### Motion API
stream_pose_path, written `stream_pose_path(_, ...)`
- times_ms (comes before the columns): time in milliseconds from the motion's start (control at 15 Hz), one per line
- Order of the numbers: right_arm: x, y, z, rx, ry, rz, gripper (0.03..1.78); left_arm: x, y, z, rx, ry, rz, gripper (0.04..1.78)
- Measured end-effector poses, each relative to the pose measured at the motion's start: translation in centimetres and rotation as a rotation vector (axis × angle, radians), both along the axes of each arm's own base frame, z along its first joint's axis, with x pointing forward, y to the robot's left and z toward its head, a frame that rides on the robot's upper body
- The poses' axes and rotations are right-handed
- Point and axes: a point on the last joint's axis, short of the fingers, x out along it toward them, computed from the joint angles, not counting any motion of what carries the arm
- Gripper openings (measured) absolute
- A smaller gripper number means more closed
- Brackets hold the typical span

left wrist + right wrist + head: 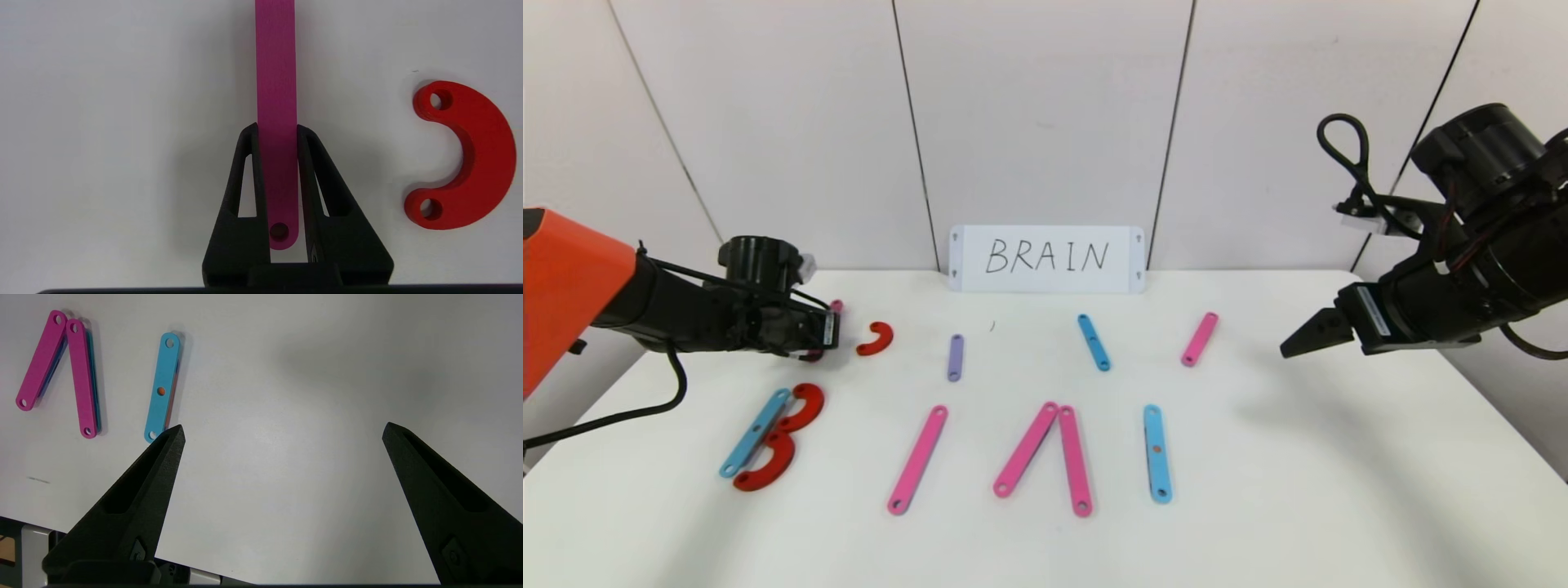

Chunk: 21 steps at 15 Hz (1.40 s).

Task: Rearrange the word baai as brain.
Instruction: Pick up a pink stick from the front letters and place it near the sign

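The word lies in the front row. Its B (768, 437) is a blue strip with two red curves; to the right come a slanted pink strip (917, 460), two pink strips joined at the top (1045, 457) and a blue strip (1156, 453). At the back left, my left gripper (823, 331) is shut on a pink strip (276, 73) that lies lengthwise between its fingers (245, 171). A loose red curve (470, 157) lies just beside it. My right gripper (284, 428) hangs open and empty over the bare right side of the table.
In the back row lie a short purple strip (955, 357), a short blue strip (1094, 341) and a short pink strip (1200, 338). A white card with handwritten BRAIN (1046, 258) leans on the wall behind. The table's front edge (122, 539) shows below the right gripper.
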Motion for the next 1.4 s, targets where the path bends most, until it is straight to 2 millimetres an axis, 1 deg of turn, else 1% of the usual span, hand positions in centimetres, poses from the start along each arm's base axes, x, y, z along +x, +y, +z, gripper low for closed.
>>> stream_pose_path(267,-0.1,0.0,0.0,0.000,-0.001,0.001,1.70,0.2,-1.5,-0.1,-0.015,-0.008,-0.024,0.27)
stream_pose_path(600,-0.1,0.0,0.0,-0.002,-0.002,0.000,1.70,0.9,-1.7,-0.3,-0.011,-0.017,-0.029,0.27)
stream_pose_path(667,-0.1,0.0,0.0,-0.001,-0.002,-0.001,1.70,0.9,-1.7,-0.3,-0.010,-0.017,-0.031,0.29)
stream_pose_path(800,-0.1,-0.1,0.0,-0.011,-0.004,-0.006,1.70,1.0,-1.7,-0.4,-0.010,-0.017,-0.030,0.38)
stream_pose_path(933,-0.1,-0.1,0.0,-0.024,-0.004,-0.014,1.70,0.9,-1.9,-0.3,-0.011,-0.017,-0.031,0.58)
stream_pose_path(1000,-0.1,-0.1,0.0,-0.026,-0.004,-0.013,1.70,0.9,-1.9,-0.3,-0.012,-0.017,-0.033,0.72)
stream_pose_path(1133,-0.1,0.0,-0.1,-0.026,-0.003,-0.013,1.70,0.8,-2.0,-0.1,-0.013,-0.023,-0.032,1.09)
stream_pose_path(1200,-0.1,0.0,-0.1,-0.026,-0.001,-0.013,1.70,0.7,-2.0,0.3,-0.015,-0.029,-0.031,1.27)
stream_pose_path(1267,-0.1,0.0,-0.1,-0.025,0.000,-0.012,1.70,0.5,-2.0,0.8,-0.018,-0.038,-0.030,1.40)
stream_pose_path(1400,-0.1,0.1,-0.2,-0.027,0.002,-0.008,1.70,-0.5,-2.5,2.5,-0.031,-0.066,-0.031,1.61)
